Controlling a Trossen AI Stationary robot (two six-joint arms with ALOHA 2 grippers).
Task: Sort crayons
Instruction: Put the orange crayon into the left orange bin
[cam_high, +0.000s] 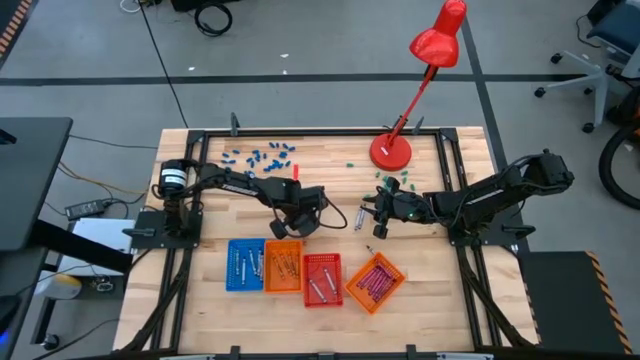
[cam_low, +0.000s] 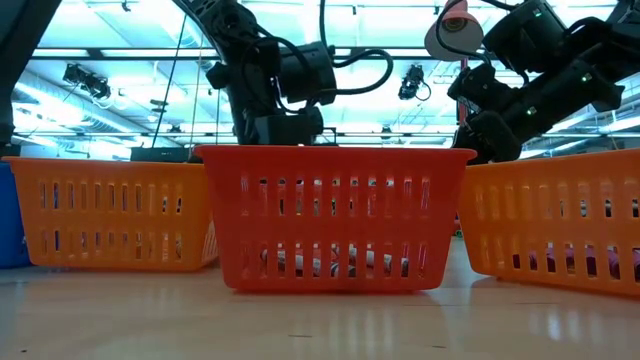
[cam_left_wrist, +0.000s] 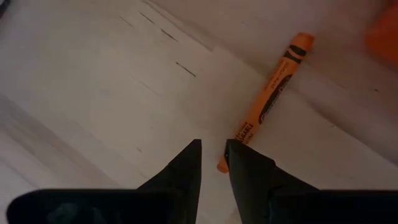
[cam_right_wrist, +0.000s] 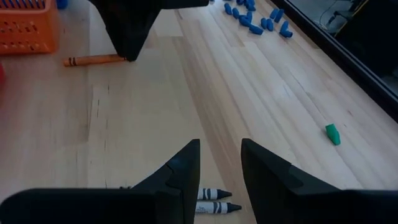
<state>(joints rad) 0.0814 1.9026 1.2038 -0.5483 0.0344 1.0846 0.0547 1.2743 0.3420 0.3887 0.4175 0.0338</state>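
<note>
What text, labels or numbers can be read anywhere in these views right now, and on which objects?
Orange crayon, left wrist view: dark print runs along its paper wrapper, with "WASHABLE" readable.
Two grey crayons, right wrist view: no wording can be made out on them.
Baskets, red lamp, table: no lettering visible.
Nothing else in any view is legible.

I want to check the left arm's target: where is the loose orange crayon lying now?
The orange crayon lies on the bare wooden table near its middle, at the tips of the left gripper, just behind the orange basket.
</note>
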